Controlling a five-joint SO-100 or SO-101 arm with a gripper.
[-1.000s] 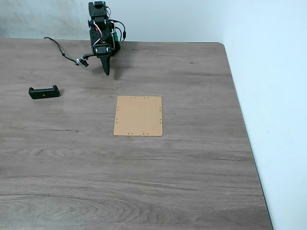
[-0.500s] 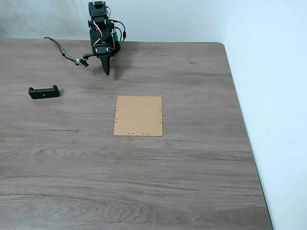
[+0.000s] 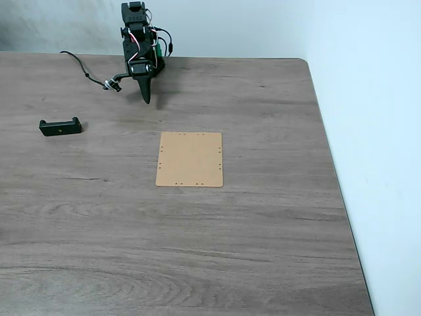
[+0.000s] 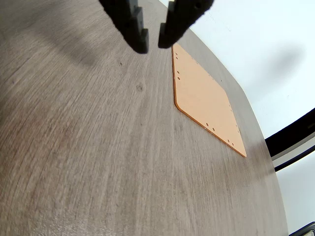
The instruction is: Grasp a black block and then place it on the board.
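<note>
Grey-brown wood-grain table (image 3: 263, 250) runs to a pale wall at the back and right in the fixed view. At its far edge the arm (image 3: 138, 39) is folded up, its gripper (image 3: 147, 100) pointing down just above the wood. In the wrist view the gripper (image 4: 153, 43) is shut and holds nothing. The black block (image 3: 60, 126) lies flat on the table, well to the left of the board (image 3: 189, 158), which lies near the middle of the table, apart from the gripper.
</note>
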